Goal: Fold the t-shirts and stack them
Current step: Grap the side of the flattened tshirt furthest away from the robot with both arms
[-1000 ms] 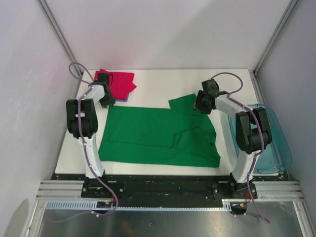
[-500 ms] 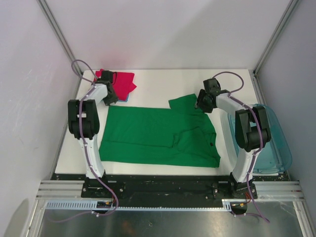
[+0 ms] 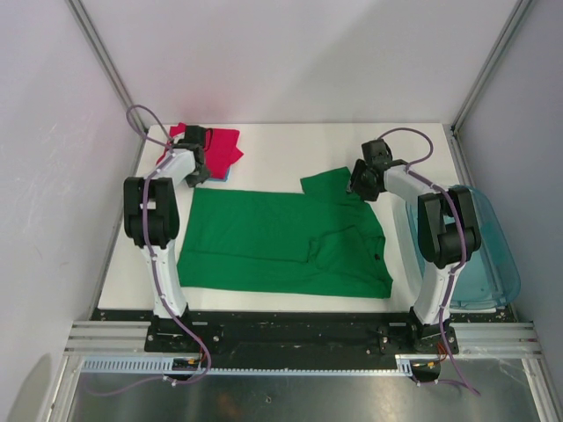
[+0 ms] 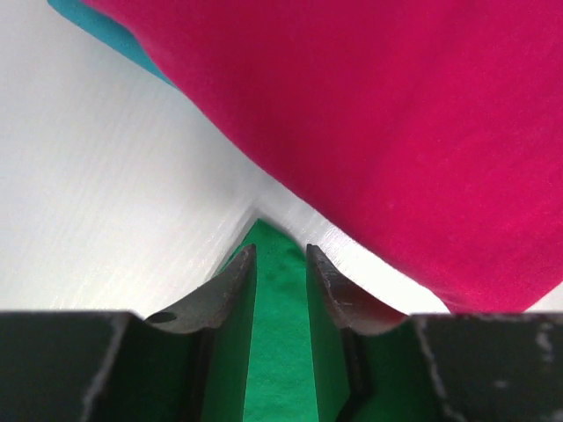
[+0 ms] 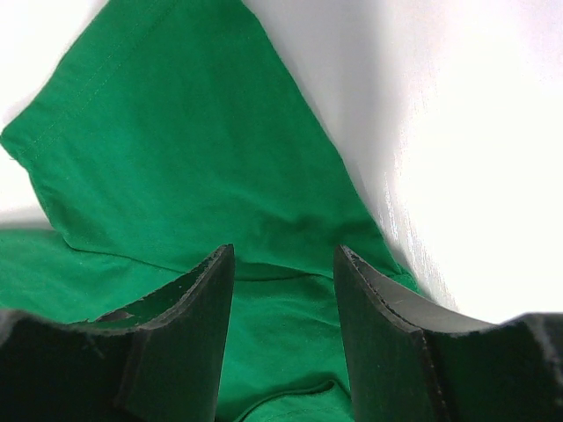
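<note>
A green t-shirt [image 3: 281, 242] lies spread flat across the table, one sleeve [image 5: 167, 149] pointing to the far right. A folded magenta-red t-shirt [image 3: 224, 145] sits at the far left on a light blue one [image 4: 106, 35], of which only an edge shows. My left gripper [image 3: 197, 171] is low over the green shirt's far left corner [image 4: 277, 299]. Its jaws are narrowly open, with the corner lying flat between them and the magenta shirt [image 4: 396, 123] just beyond. My right gripper [image 3: 361, 185] hangs open over the green cloth [image 5: 281, 334] below the sleeve.
A translucent blue-green plastic bin [image 3: 497, 255] stands at the table's right edge beside the right arm. Bare white table [image 3: 290, 149] lies beyond the green shirt. Metal frame posts [image 3: 106, 61] and walls close in both sides.
The left gripper has shifted a little toward the magenta shirt and its jaws have narrowed slightly. The right gripper has barely moved.
</note>
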You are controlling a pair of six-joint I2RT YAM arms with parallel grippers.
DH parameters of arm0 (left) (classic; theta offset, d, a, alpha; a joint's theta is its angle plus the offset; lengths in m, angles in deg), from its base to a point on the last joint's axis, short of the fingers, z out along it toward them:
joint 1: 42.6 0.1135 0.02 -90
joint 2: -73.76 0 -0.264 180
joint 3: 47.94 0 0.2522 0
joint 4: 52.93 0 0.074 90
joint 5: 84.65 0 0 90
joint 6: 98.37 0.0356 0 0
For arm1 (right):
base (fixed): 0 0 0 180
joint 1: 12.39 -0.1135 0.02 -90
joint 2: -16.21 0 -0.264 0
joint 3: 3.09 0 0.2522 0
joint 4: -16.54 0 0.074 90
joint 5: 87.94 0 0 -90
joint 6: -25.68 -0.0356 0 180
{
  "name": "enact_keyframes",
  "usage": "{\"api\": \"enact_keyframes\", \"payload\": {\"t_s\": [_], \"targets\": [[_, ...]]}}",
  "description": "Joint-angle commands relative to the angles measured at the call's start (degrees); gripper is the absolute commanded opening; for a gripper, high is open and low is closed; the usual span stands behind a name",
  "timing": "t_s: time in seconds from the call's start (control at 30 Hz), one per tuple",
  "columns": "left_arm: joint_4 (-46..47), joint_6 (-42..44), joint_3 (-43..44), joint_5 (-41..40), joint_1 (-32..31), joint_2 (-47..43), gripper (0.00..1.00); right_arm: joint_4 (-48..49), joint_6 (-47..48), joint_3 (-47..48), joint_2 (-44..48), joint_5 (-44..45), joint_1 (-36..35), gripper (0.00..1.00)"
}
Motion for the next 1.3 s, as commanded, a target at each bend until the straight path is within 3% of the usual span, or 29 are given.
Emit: {"api": "enact_keyframes", "payload": {"t_s": [0.0, 0.67, 1.03, 1.27], "targets": [[-0.18, -2.06, 0.67, -3.88, 0.06, -0.01, 0.33, 0.02, 1.02, 2.14, -0.99, 0.24, 0.44, 0.53], [-4.25, -2.14, 5.43, -0.63, 1.3, 5.11, 0.29, 0.07, 0.8, 2.33, -1.38, -0.29, 1.15, 0.53], [-4.97, -2.11, 6.13, -0.37, 1.38, 5.53, 0.03, 0.28, 1.32, 5.69, -4.31, -2.05, 2.2, 0.53], [-4.87, -0.4, 6.41, -0.41, 1.3, 3.74, 0.0, -1.73, 3.68, 15.44, -10.87, -1.38, 3.44, 0.53]]}}
